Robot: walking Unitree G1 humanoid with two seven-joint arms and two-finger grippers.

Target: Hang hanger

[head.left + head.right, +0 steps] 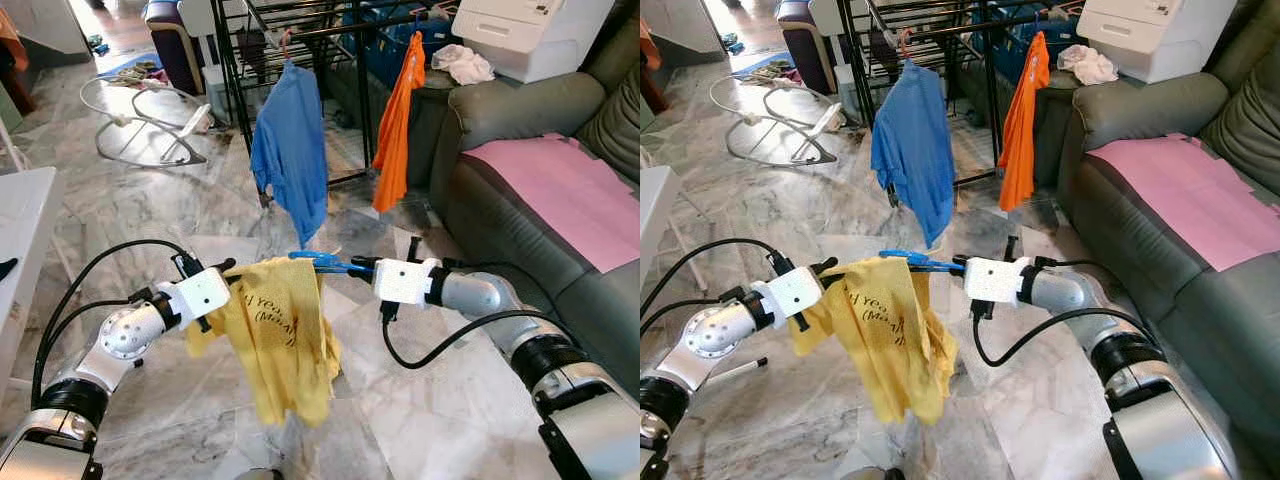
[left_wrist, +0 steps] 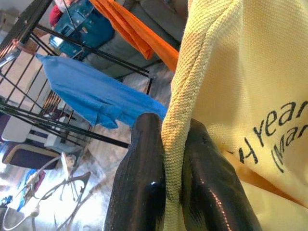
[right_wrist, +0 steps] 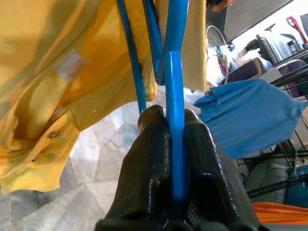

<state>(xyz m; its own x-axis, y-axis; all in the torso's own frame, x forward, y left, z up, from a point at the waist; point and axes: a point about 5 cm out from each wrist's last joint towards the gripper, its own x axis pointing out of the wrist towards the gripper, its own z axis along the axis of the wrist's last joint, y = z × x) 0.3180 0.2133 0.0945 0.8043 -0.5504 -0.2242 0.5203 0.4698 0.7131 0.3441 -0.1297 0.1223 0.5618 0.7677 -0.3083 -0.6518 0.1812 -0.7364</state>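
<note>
A yellow polo shirt [image 1: 280,335] with dark lettering hangs on a blue plastic hanger [image 1: 325,264], held in front of me above the marble floor. My right gripper [image 1: 362,267] is shut on the blue hanger [image 3: 175,125], its fingers [image 3: 149,178] pinching the bar. At the shirt's other side my left gripper [image 1: 226,268] is shut on the yellow shirt [image 2: 250,110], with a fold of cloth pressed between its fingers [image 2: 139,183]. Behind stands a black drying rack [image 1: 300,30] holding a blue shirt [image 1: 292,150] and an orange shirt [image 1: 397,125].
A grey-green sofa [image 1: 520,200] with a pink sheet [image 1: 560,190] runs along the right. A white printer [image 1: 530,35] sits behind it. A baby bouncer frame [image 1: 140,120] lies at the far left, and a white table edge [image 1: 25,230] is at my left.
</note>
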